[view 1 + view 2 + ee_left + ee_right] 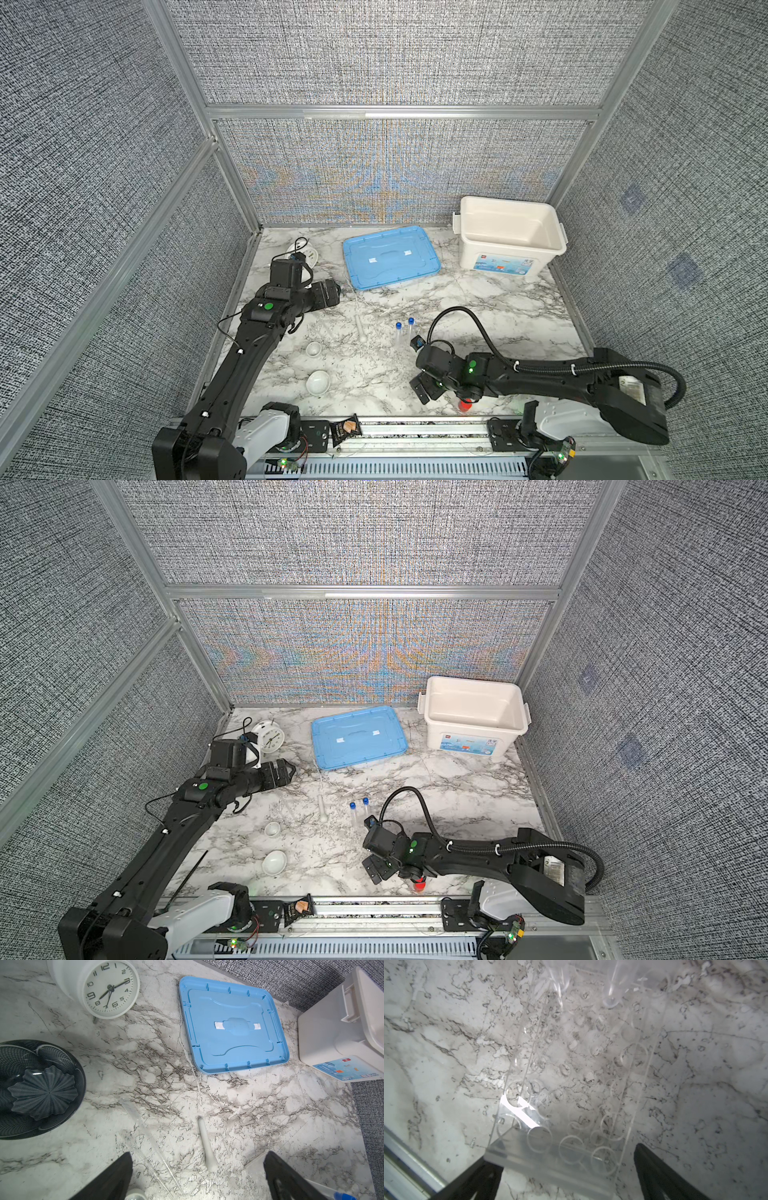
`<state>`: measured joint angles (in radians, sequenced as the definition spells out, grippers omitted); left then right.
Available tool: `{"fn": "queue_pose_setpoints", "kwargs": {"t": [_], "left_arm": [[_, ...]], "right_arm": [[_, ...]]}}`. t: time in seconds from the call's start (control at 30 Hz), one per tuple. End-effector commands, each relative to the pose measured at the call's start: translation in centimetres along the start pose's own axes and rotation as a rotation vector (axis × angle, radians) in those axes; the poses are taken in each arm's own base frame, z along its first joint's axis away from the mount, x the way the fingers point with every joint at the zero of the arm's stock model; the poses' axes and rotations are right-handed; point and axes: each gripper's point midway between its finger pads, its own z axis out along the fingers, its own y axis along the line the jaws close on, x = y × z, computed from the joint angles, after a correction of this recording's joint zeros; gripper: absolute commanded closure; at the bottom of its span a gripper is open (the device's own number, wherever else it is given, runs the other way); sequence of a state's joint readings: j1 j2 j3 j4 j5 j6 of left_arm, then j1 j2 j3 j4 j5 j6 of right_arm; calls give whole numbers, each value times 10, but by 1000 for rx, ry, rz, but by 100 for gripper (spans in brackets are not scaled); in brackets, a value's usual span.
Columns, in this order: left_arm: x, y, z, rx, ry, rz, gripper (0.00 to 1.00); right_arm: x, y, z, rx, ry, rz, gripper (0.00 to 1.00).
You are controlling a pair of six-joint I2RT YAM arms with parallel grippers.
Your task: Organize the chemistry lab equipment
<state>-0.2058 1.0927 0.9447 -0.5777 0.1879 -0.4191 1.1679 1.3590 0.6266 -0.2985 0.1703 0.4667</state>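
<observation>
Start of pick step, nothing held: L gripper (pixel 332 291) spread wide near pestle (pixel 360 328), R gripper (pixel 424 388) spread w/ end of clear rack (pixel 571 1084) between jaws, tubes (pixel 399 330) standing in it at ctr, dishes (pixel 318 382) at 8 o'clock; next prob. pinch rack, carry to bin (pixel 511 220) at 2 o'clock.

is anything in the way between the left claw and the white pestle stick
Nothing visible. The white stick lies in the open on the table, just ahead of the open left claw. A thin clear tube lies beside the stick, not touching it.
</observation>
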Motion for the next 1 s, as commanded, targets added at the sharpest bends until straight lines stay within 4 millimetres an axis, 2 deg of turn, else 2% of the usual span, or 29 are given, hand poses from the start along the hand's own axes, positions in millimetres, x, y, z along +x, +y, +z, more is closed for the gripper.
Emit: {"fn": "queue_pose_setpoints", "kwargs": {"t": [0.0,0.2,0.3,0.47,0.67,0.97], "left_arm": [[0,-2,-1,11,0,11,1],[-1,-3,-4,9,-3,18,1],[1,0,-6,1,-7,18,1],[8,5,-9,-16,-4,15,1],[7,5,-12,-17,-26,15,1],[8,7,-10,-25,-20,24,1]], "right_arm": [[-4,6,-4,-28,-17,20,1],[-1,23,-3,-82,-43,29,1],[2,12,0,11,-21,64,1],[0,11,7,58,10,84,1],[4,-5,10,192,54,131,1],[3,-7,9,218,55,148,12]]}}
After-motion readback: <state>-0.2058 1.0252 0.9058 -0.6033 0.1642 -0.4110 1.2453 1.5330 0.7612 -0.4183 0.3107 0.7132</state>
